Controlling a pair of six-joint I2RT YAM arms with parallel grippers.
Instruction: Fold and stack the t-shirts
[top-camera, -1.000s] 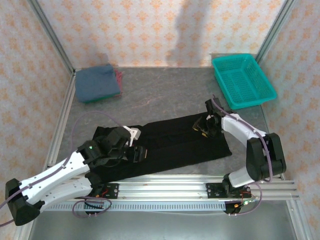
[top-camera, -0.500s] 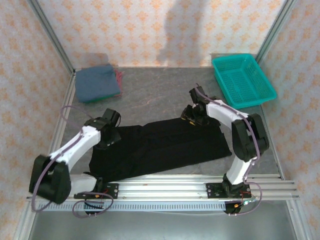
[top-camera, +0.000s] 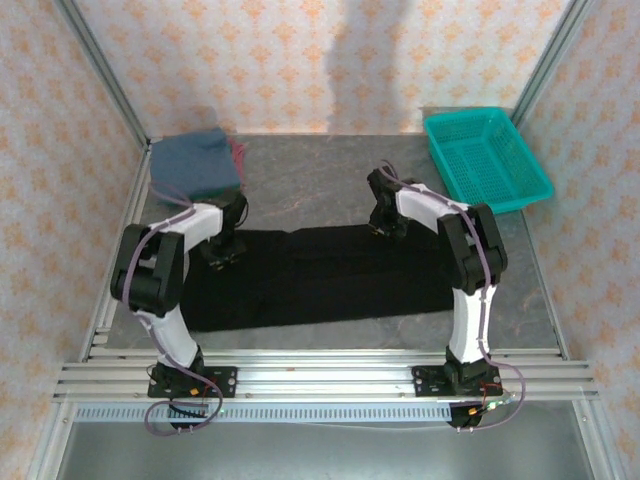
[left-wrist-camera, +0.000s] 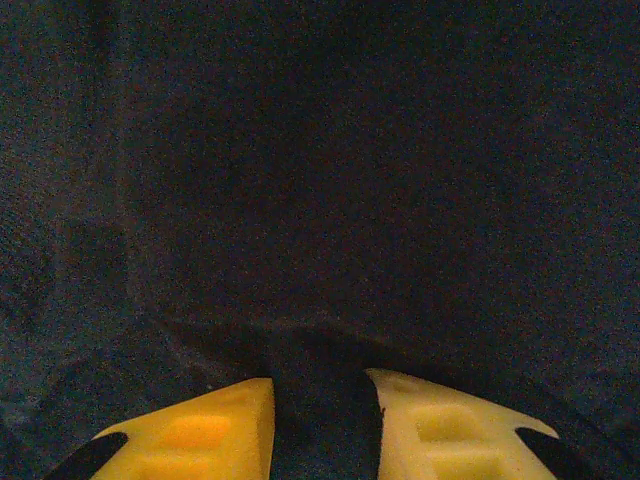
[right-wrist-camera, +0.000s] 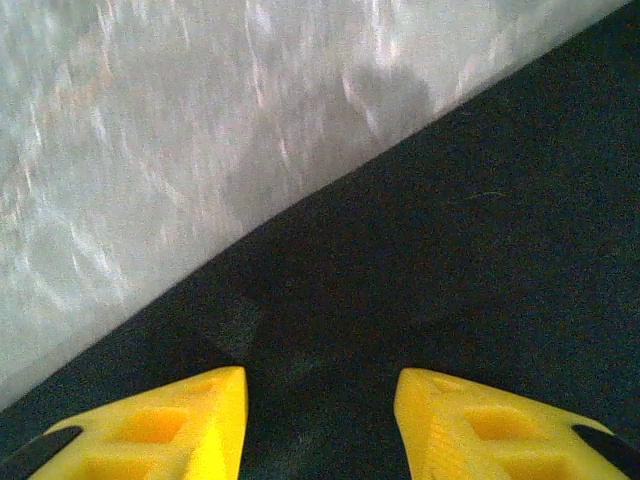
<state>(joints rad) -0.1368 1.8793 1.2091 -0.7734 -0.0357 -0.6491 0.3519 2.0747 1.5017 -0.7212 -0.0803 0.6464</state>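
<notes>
The black t-shirt (top-camera: 320, 280) lies as a long folded strip across the middle of the table. My left gripper (top-camera: 222, 250) is at the strip's far left corner. In the left wrist view its yellow fingers (left-wrist-camera: 220, 430) stand part open over the black cloth (left-wrist-camera: 350, 180). My right gripper (top-camera: 385, 226) rests on the far edge, right of the middle. In the right wrist view it (right-wrist-camera: 320, 378) stands open over flat black cloth (right-wrist-camera: 450, 250), close to the shirt's edge. A slate-blue t-shirt (top-camera: 190, 165) tops a folded stack at the back left, a pinkish-red one (top-camera: 238, 158) showing at its side.
A teal mesh basket (top-camera: 487, 160) stands at the back right corner. Grey tabletop (top-camera: 310, 190) lies bare between the stack and the basket, and it also shows beyond the shirt's edge (right-wrist-camera: 150, 120). Metal frame posts and rails border the table.
The left arm has swung away from the near side to the shirt's far edge. The left jaws have narrowed over the cloth. The black strip now lies straighter and flatter.
</notes>
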